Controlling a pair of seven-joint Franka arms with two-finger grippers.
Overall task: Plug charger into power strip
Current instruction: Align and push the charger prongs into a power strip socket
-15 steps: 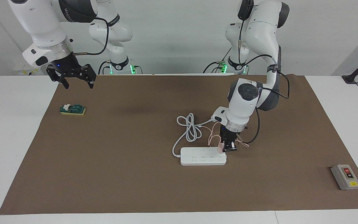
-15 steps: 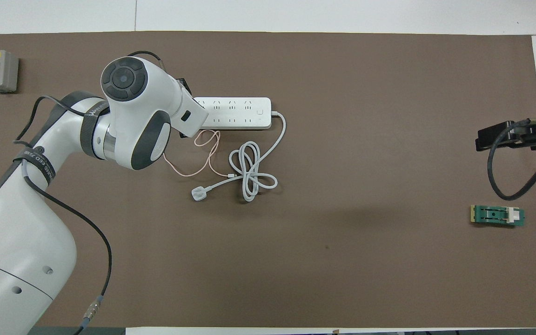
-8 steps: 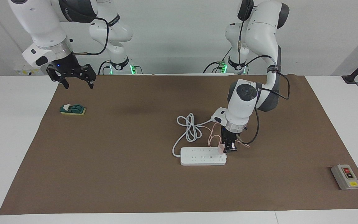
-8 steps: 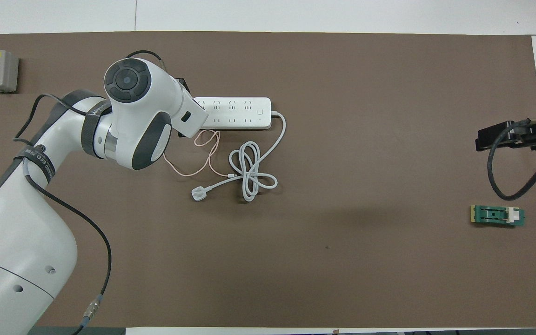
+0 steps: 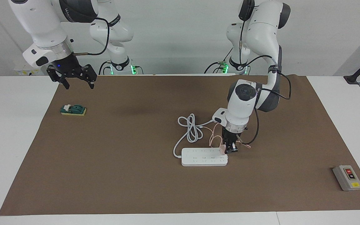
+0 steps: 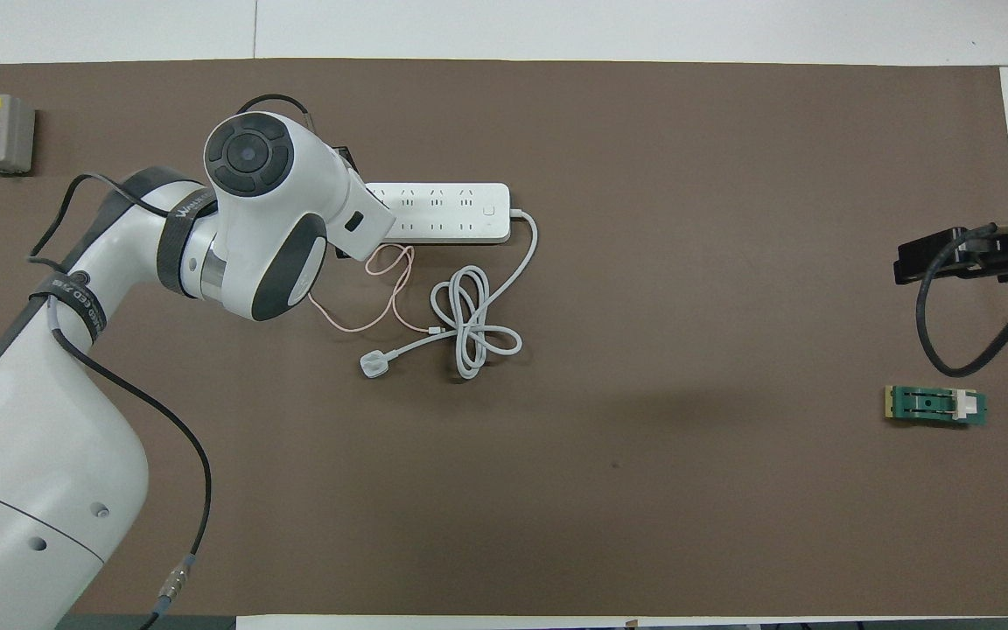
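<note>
Brown-matted tabletop (image 5: 105, 175). Left gripper (image 5: 229, 149) clamped on charger (image 5: 222, 148), at power strip (image 5: 204, 157) end toward left arm. Right gripper (image 5: 76, 81) waiting, fingers spread, over mat edge.

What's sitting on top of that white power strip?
A pink charger at the power strip end, gripped by the left pincer. Whether its prongs are in a socket is hidden.

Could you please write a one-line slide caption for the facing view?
Left gripper presses the pink charger onto the power strip's end while the open right gripper waits raised.
</note>
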